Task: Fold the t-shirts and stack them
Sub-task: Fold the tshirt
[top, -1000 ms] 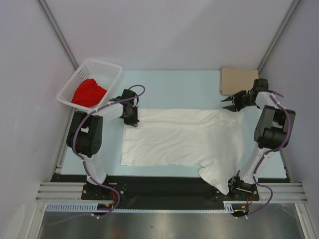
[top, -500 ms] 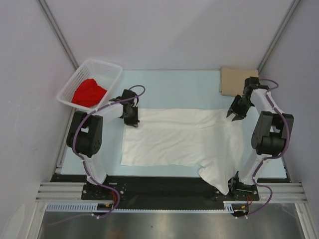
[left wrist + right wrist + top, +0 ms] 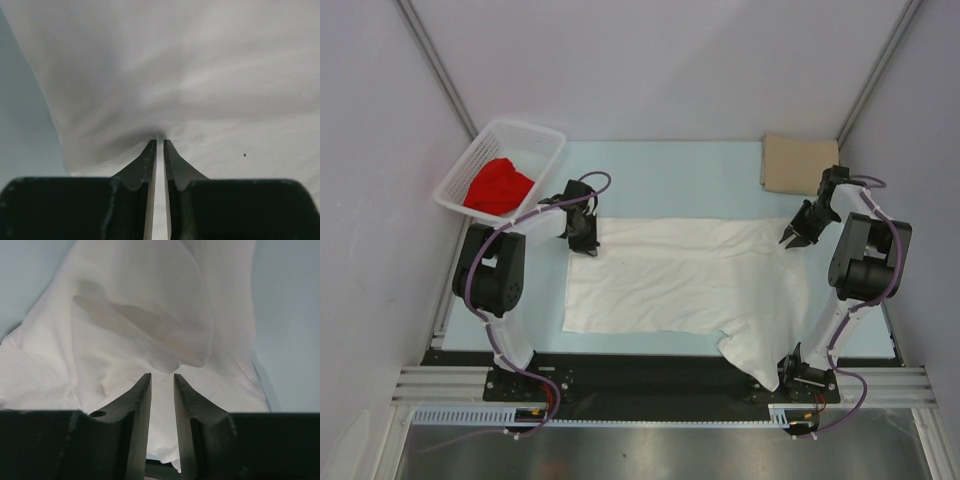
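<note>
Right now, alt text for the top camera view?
A white t-shirt lies spread on the table, left gripper at its far left corner, right gripper at its far right. Red t-shirt in basket, far left; tan t-shirt, far right.

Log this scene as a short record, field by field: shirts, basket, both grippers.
white t-shirt: spread flat between the arms
tan t-shirt: folded flat, far right
red t-shirt: bunched inside the basket
basket: far left
left gripper: shut on the white t-shirt's far left corner
right gripper: at its far right corner, jaws slightly apart, grip unclear
</note>
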`<state>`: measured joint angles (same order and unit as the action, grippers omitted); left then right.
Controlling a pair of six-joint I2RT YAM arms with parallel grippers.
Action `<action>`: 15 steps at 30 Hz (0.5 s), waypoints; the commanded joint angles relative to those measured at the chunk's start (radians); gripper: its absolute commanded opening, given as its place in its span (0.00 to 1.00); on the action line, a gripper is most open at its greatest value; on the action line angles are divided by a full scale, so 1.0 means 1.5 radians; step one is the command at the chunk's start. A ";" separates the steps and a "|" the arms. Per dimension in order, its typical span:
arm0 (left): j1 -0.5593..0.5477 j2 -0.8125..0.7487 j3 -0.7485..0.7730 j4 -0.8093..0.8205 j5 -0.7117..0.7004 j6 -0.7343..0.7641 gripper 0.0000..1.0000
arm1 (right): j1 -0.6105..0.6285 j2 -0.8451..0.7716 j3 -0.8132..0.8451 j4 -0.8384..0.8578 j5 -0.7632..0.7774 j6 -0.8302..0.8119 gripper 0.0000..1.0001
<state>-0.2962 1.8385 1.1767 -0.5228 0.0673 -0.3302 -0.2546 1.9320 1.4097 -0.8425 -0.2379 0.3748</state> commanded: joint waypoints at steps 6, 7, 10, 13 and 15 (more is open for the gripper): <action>-0.002 -0.020 0.006 0.002 0.015 0.017 0.15 | 0.001 0.033 0.028 0.015 -0.001 0.009 0.30; -0.002 -0.021 0.007 0.003 0.015 0.018 0.15 | 0.001 0.034 0.029 0.014 0.007 0.007 0.30; -0.002 -0.021 0.006 0.003 0.014 0.019 0.15 | 0.001 0.033 0.034 0.012 0.018 -0.002 0.31; -0.002 -0.019 0.003 0.004 0.015 0.018 0.14 | 0.001 0.035 0.046 0.012 0.027 -0.007 0.31; -0.002 -0.017 0.002 0.005 0.016 0.018 0.15 | 0.001 0.039 0.058 0.007 0.030 -0.011 0.31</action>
<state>-0.2962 1.8385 1.1763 -0.5255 0.0689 -0.3275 -0.2520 1.9862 1.4384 -0.8326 -0.2180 0.3798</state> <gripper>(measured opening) 0.145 0.309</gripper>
